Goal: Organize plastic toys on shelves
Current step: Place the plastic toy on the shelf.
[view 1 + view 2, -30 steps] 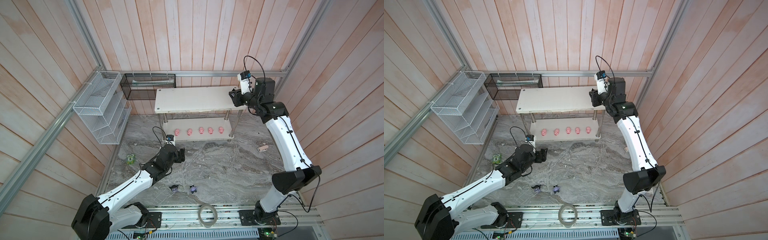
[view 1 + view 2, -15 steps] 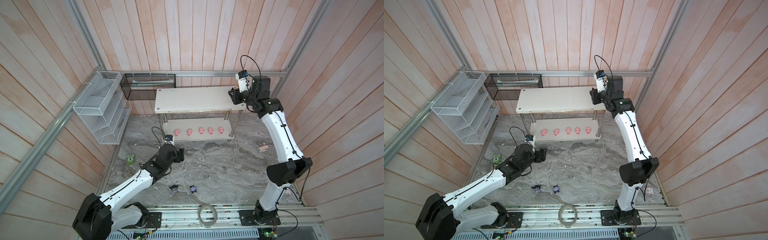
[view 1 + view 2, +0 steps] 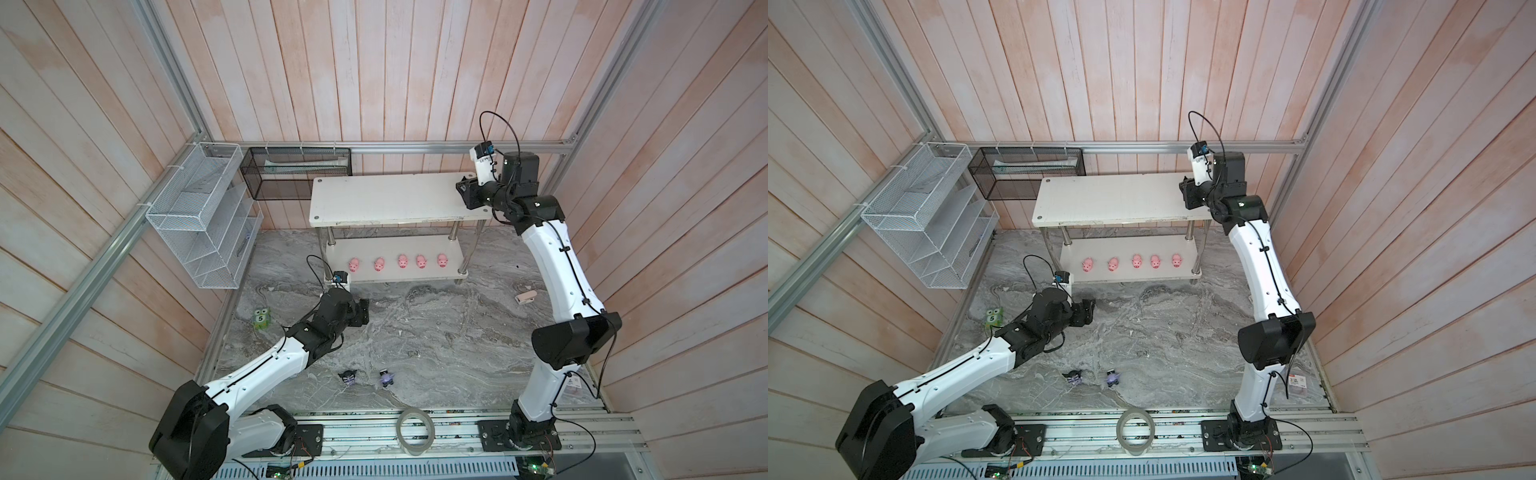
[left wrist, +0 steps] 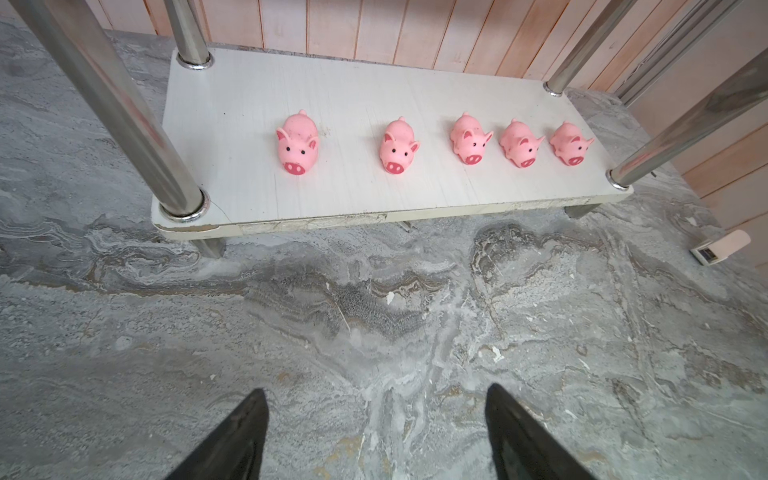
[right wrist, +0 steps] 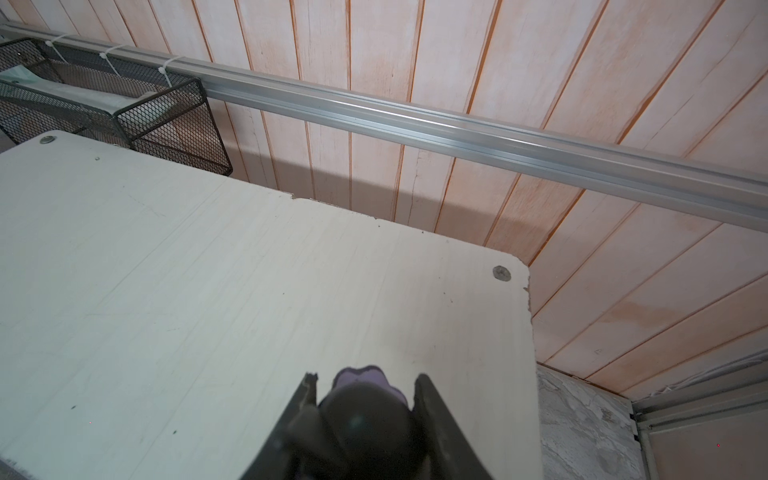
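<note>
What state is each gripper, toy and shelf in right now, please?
left gripper, open and empty, above the floor.
right gripper, shut on the held figurine, over the top board's end.
held figurine, gripped; contact with the board unclear.
pink pigs, five upright in a row on the lower board.
floor figurines, two on the floor, unshelved.
shelves, standing upright.

The figurine (image 5: 365,399) between my right fingers (image 5: 432,419) is only a blurred dark dome with a purple fringe; its face is hidden and the picture's edge cuts it off. In both top views my right gripper (image 3: 462,193) covers it entirely. My left fingers (image 4: 241,444) show only their tips. The upper board (image 3: 386,199) doesn't hide the back of the lower board (image 3: 395,247). The two floor figurines (image 3: 347,377) are too small to read.
</note>
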Robot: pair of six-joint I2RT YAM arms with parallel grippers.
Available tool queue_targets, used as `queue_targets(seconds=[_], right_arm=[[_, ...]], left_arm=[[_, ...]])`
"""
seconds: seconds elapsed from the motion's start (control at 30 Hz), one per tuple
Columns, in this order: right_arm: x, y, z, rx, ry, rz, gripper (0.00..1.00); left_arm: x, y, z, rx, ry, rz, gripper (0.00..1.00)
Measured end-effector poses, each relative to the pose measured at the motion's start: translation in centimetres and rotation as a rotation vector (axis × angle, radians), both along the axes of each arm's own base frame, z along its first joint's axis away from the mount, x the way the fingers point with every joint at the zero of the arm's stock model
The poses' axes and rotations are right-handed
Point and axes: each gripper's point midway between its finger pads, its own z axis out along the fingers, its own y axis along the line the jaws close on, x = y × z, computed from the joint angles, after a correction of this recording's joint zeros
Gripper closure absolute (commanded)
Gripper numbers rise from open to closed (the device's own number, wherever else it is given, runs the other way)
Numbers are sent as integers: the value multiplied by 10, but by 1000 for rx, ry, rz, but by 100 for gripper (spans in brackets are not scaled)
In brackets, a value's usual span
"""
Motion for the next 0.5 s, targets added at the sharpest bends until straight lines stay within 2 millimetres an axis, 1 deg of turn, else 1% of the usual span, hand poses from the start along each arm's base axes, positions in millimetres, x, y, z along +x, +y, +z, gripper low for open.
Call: queue_targets(seconds=[0.3,0.5], right_arm=[[0,0,-6,-22,8,8,69],[1,2,-16,-27,33,17,69]], left_arm=[[0,-2,-2,-2,8,-9,18],[1,-2,-5,2,15,-7,18]])
